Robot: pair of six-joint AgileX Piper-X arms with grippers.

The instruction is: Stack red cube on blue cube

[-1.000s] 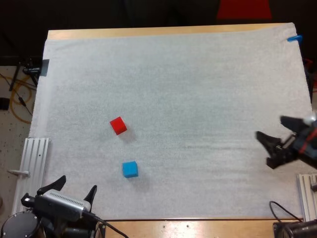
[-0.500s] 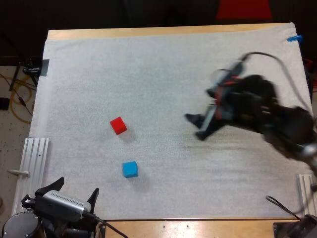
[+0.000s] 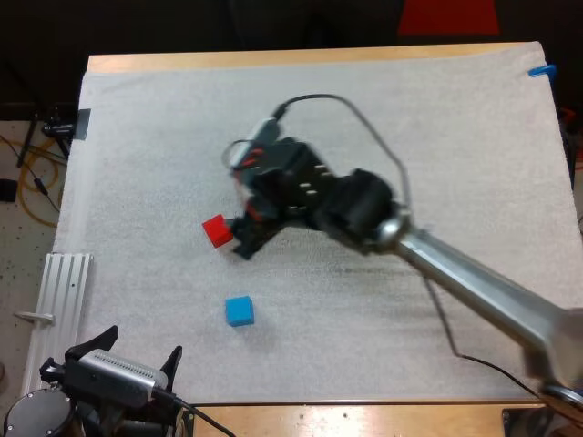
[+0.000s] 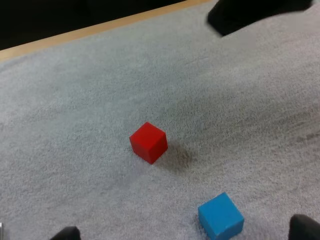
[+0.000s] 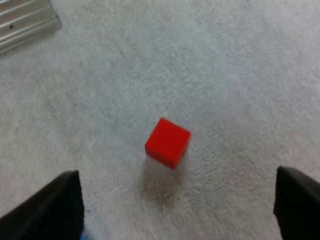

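On the white mat lies the red cube (image 3: pixel 217 230), and the blue cube (image 3: pixel 239 311) sits a short way nearer the front edge. My right gripper (image 3: pixel 240 233) hangs just right of the red cube, open. In the right wrist view the red cube (image 5: pixel 168 141) lies ahead of and between its widely spread fingers (image 5: pixel 50 205), untouched. My left gripper (image 3: pixel 138 346) rests open at the front left corner. From the left wrist view the blue cube (image 4: pixel 220 218) is close, the red cube (image 4: pixel 148 142) is farther off, and the right gripper (image 4: pixel 250 12) is beyond it.
A ribbed metal rail (image 3: pixel 62 291) lies along the mat's left side, also in the right wrist view as the rail (image 5: pixel 25 20). The right arm (image 3: pixel 474 282) stretches diagonally across the mat from the lower right. The table's wooden far edge (image 4: pixel 100 27) borders the mat.
My right arm has swept from the right edge across the mat to the red cube, gripper open throughout. Both cubes and the left arm have stayed put.
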